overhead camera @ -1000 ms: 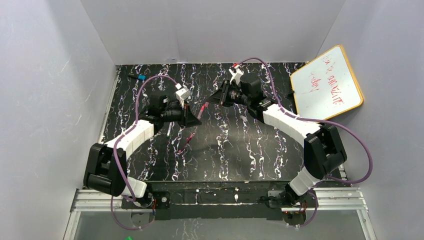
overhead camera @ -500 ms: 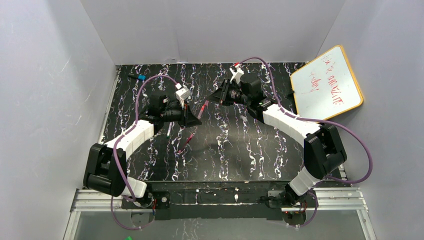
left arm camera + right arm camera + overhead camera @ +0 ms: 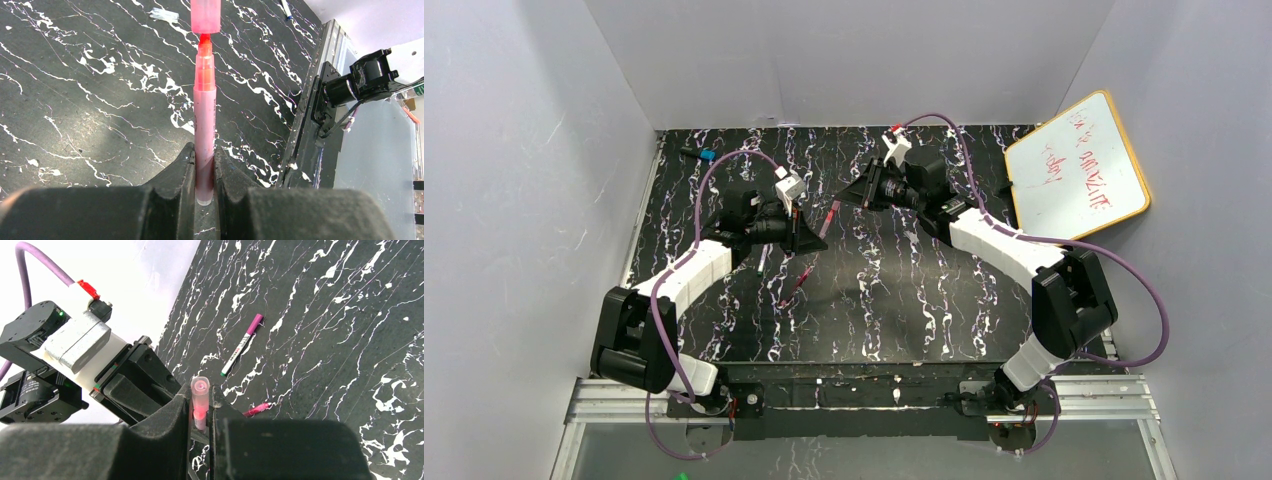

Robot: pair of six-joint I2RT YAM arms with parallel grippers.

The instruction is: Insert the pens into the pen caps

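My left gripper [image 3: 204, 161] is shut on the barrel of a pink-red pen [image 3: 205, 125], held above the table. Its orange-red tip points at the mouth of a pink pen cap [image 3: 205, 15] and sits right at it. My right gripper [image 3: 200, 401] is shut on that cap [image 3: 200, 392], and the pen lies in line just beyond it. In the top view the two grippers [image 3: 812, 236] [image 3: 852, 196] face each other mid-table with the pen [image 3: 829, 215] between them. A whitish pen [image 3: 240, 347] with a green tip and a magenta pen [image 3: 257, 410] lie on the table.
The table [image 3: 904, 300] is black with white veins. A whiteboard [image 3: 1077, 165] with red writing leans at the back right. A small blue-and-black item [image 3: 705, 155] lies at the back left. A clear little tube [image 3: 164, 15] lies near the cap. The metal rail [image 3: 310, 125] runs along the table's near edge.
The right gripper has stayed almost still with the cap. The left arm and its pen have stayed where they were.
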